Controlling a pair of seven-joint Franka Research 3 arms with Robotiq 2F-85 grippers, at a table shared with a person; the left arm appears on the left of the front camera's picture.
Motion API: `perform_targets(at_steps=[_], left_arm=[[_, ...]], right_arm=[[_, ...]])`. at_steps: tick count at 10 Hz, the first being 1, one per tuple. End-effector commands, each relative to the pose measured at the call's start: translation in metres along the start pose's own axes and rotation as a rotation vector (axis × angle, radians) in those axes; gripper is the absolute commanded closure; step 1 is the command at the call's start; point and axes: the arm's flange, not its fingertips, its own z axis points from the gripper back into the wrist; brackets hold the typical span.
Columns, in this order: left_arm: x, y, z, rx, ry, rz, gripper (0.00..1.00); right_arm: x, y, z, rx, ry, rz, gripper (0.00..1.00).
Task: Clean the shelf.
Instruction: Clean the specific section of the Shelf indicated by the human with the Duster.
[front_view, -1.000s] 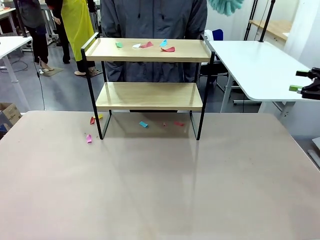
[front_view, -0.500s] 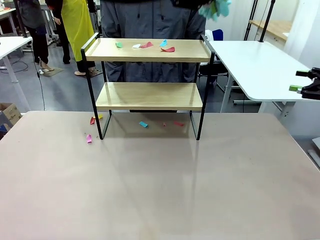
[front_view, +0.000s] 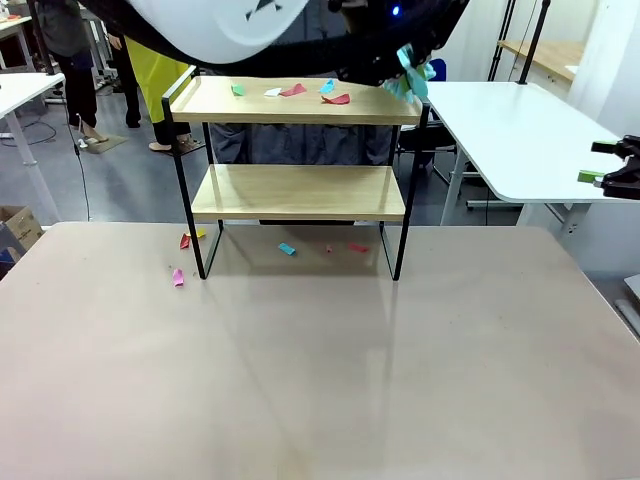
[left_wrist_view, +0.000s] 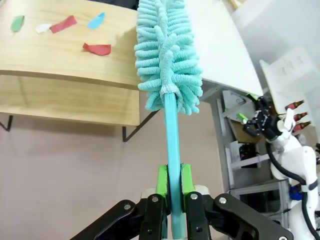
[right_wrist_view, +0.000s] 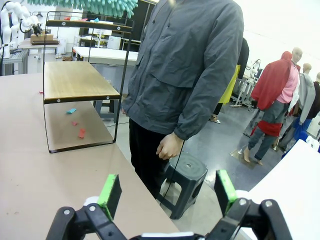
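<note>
The shelf (front_view: 300, 102) stands at the table's far side, a two-tier rack with light wooden boards on a black frame. Coloured paper scraps (front_view: 337, 98) lie on its top board (left_wrist_view: 60, 52). My left gripper (left_wrist_view: 173, 186) is shut on the teal handle of a fluffy teal duster (left_wrist_view: 167, 55). The duster head (front_view: 411, 72) hangs by the right end of the top board, and my left arm (front_view: 300, 30) crosses above the shelf. My right gripper (right_wrist_view: 167, 192) is open and holds nothing, off the table's right side (front_view: 615, 172).
More scraps (front_view: 287, 248) lie on the beige table (front_view: 320, 370) under and left of the shelf. A person in a grey jacket (right_wrist_view: 185, 65) stands just behind it beside a dark stool (right_wrist_view: 185, 172). A white side table (front_view: 500, 130) stands at the right.
My left arm has swung in across the top of the front view. The duster has come down from the upper right to the right end of the top board.
</note>
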Motion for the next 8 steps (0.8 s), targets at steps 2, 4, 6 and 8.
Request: perform_targets(at_steps=[2,4,6,8], left_arm=[[-0.005,-0.012,-0.024,0.047,-0.013,-0.001,0.87],[-0.008,-0.009,-0.034,0.074,0.011,0.015,0.87],[-0.010,0.007,-0.028,0.051,0.025,-0.016,0.87],[-0.005,0.015,-0.028,0.085,0.037,-0.008,0.87]], right_arm=[[0.008,-0.001,-0.001,0.001,0.016,-0.010,0.00],[0.008,-0.001,-0.001,0.001,0.016,-0.010,0.00],[0.008,-0.001,-0.001,0.001,0.016,-0.010,0.00],[0.008,-0.001,-0.001,0.001,0.016,-0.010,0.00]])
